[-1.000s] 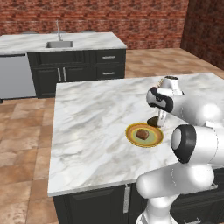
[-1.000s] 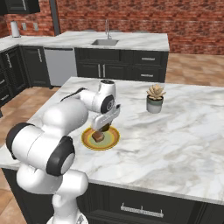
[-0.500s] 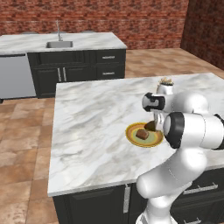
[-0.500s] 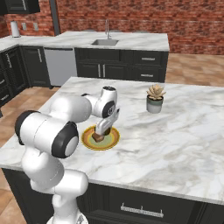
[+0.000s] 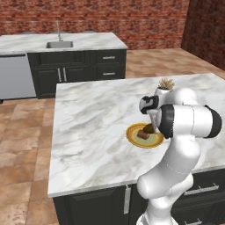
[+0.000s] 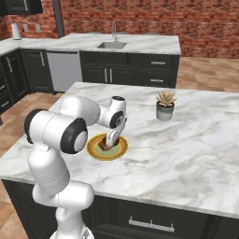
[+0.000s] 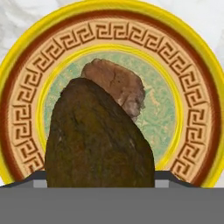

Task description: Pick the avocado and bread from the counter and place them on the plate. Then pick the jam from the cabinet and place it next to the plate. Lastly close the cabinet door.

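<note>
The plate (image 7: 192, 65), yellow-rimmed with a pale green centre, lies on the marble counter (image 5: 88, 114) near its front edge. The tan-brown bread (image 7: 118, 83) rests on the plate's centre, also seen as a small chunk (image 5: 142, 135) (image 6: 104, 146). My gripper (image 5: 148, 128) (image 6: 111, 139) hangs just over the plate, shut on the dark brown-green avocado (image 7: 98, 140). The avocado hides the fingertips and part of the bread. I cannot tell whether the avocado touches the plate. The jam is out of view.
A grey pot with a spiky plant (image 6: 164, 105) stands on the counter behind and to the right of the plate. Across the floor runs a second counter with a sink (image 6: 112, 45). A dark wall cabinet's corner (image 6: 18, 5) shows at the far left.
The arm's elbow has swung round and folded closer to the hand. The gripper stays over the plate with the avocado, a little lower and nearer the plate's centre.
</note>
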